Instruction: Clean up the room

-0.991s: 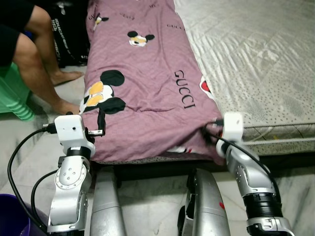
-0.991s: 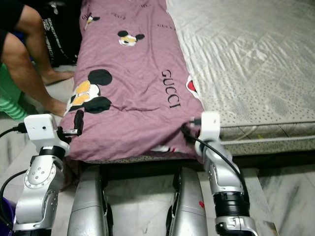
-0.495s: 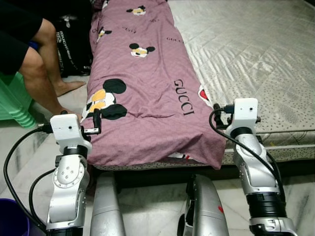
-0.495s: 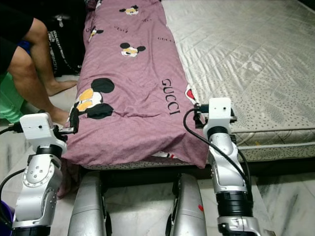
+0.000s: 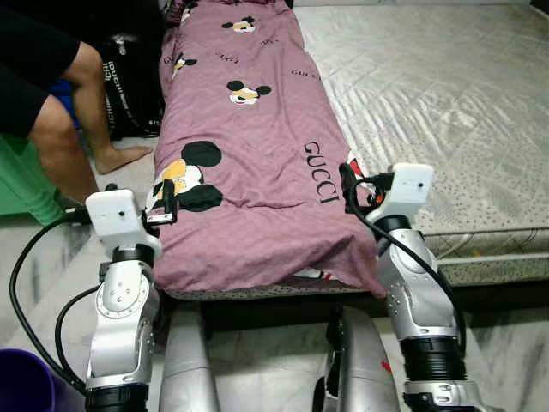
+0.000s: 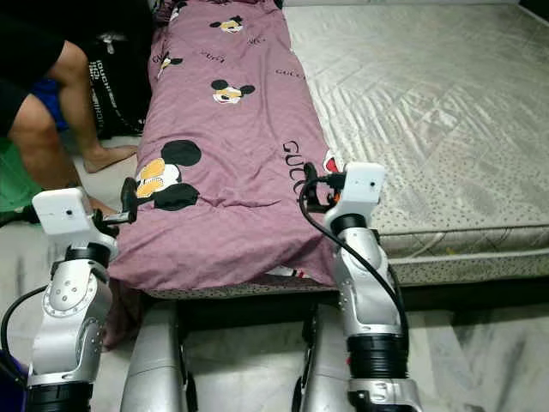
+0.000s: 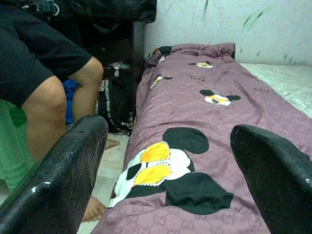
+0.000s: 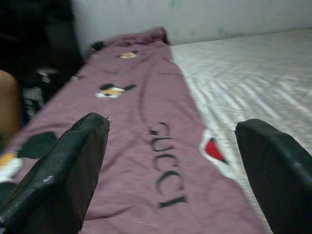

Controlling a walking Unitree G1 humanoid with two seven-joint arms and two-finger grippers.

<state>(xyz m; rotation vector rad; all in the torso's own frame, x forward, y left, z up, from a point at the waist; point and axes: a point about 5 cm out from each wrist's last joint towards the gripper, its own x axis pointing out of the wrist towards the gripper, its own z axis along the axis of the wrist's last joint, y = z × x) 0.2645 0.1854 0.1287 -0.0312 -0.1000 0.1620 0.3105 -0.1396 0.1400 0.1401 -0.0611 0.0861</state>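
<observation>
A mauve blanket (image 5: 249, 172) printed with cartoon mice and "GUCCI" lies as a long folded strip along the left side of the mattress (image 5: 446, 112). Its near end hangs over the mattress's front edge. My left gripper (image 5: 165, 204) is open at the blanket's near left edge, level with the big mouse print (image 7: 165, 180). One of its black fingers (image 7: 63, 180) stands wide of the other. At the blanket's near right edge, by the lettering (image 8: 165, 170), my right gripper (image 5: 347, 187) is open. Nothing sits between either pair of fingers.
A person's bare leg (image 5: 64, 129) stands on the floor left of the bed, beside a green plastic stool (image 5: 17, 184) and a black bag (image 5: 129, 81). A purple bin (image 5: 21, 386) sits at the lower left. The rest of the mattress bears a pale quilted cover.
The camera has risen and now shows more of the bed. My right gripper swung from the blanket's near right corner out over the mattress, then back left onto the blanket's edge. The left gripper barely moved.
</observation>
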